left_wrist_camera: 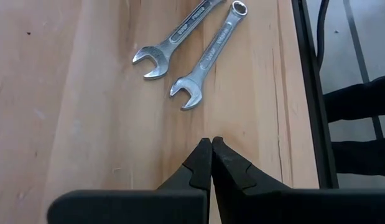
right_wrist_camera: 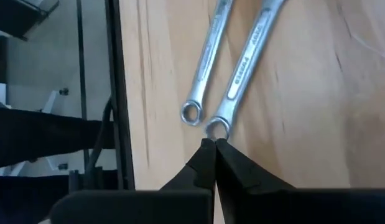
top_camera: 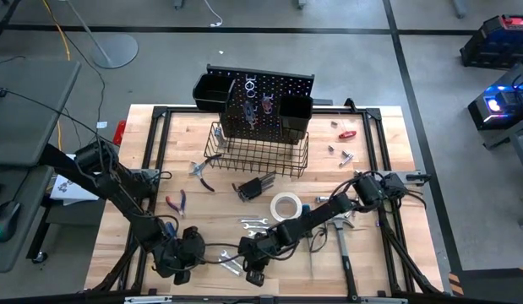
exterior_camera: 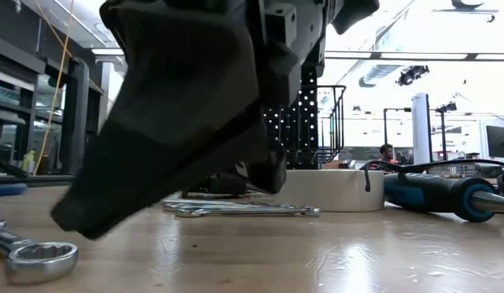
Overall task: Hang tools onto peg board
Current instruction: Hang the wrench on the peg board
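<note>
Two silver wrenches (top_camera: 231,262) lie flat, side by side, near the table's front edge. My left gripper (left_wrist_camera: 211,142) is shut and points at their open ends (left_wrist_camera: 186,93) from the left, well short of them. My right gripper (right_wrist_camera: 215,142) is also shut and comes from the right, with its tips at one wrench's ring end (right_wrist_camera: 218,129). It fills the low view as a dark bulk (exterior_camera: 186,106). The peg board (top_camera: 263,103) stands at the far edge and has a wire basket (top_camera: 261,154) at its foot. My right gripper's shut fingertips (right_wrist_camera: 208,149) slant down right at the ring end (right_wrist_camera: 218,129) of one wrench, which lies flat on the table. I cannot tell whether they touch it or stand just above it.
A white tape roll (top_camera: 285,206), more wrenches (top_camera: 254,224), a hammer (top_camera: 341,241), red-handled pliers (top_camera: 177,203), a second pair of pliers (top_camera: 202,176) and a black holder (top_camera: 254,186) lie mid-table. Small parts and a red-handled tool (top_camera: 345,133) are at the far right. The black table frame (left_wrist_camera: 307,93) runs close by.
</note>
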Robot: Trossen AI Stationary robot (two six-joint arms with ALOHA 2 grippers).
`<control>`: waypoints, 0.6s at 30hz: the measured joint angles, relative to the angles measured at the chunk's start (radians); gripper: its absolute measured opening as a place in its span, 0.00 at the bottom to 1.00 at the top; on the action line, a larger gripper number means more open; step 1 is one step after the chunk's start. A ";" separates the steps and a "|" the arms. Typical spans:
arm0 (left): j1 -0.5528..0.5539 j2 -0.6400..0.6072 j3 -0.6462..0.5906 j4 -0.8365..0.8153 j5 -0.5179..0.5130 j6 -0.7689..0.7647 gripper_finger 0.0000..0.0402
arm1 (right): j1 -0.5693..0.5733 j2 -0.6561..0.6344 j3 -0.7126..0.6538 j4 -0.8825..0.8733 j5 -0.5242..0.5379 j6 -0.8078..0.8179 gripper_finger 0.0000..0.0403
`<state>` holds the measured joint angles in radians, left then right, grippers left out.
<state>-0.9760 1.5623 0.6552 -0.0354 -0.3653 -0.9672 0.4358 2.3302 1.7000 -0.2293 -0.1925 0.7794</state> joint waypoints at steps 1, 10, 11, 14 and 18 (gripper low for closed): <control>0.000 0.000 0.000 0.000 0.000 0.000 0.00 | 0.000 0.000 0.000 0.002 -0.001 0.000 0.00; 0.001 0.000 0.000 -0.002 -0.007 0.008 0.00 | 0.000 0.000 0.000 0.046 0.014 -0.007 0.00; 0.001 0.000 0.000 -0.003 -0.008 0.008 0.00 | -0.001 0.000 0.000 0.043 0.018 -0.014 0.00; 0.001 0.000 0.000 -0.003 -0.008 0.007 0.00 | -0.005 0.008 0.000 0.046 0.005 -0.019 0.00; 0.001 0.000 0.000 -0.004 -0.008 0.008 0.00 | -0.004 0.023 -0.001 0.068 -0.017 -0.002 0.00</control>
<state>-0.9749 1.5623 0.6552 -0.0390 -0.3733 -0.9592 0.4316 2.3532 1.6989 -0.1614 -0.2095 0.7775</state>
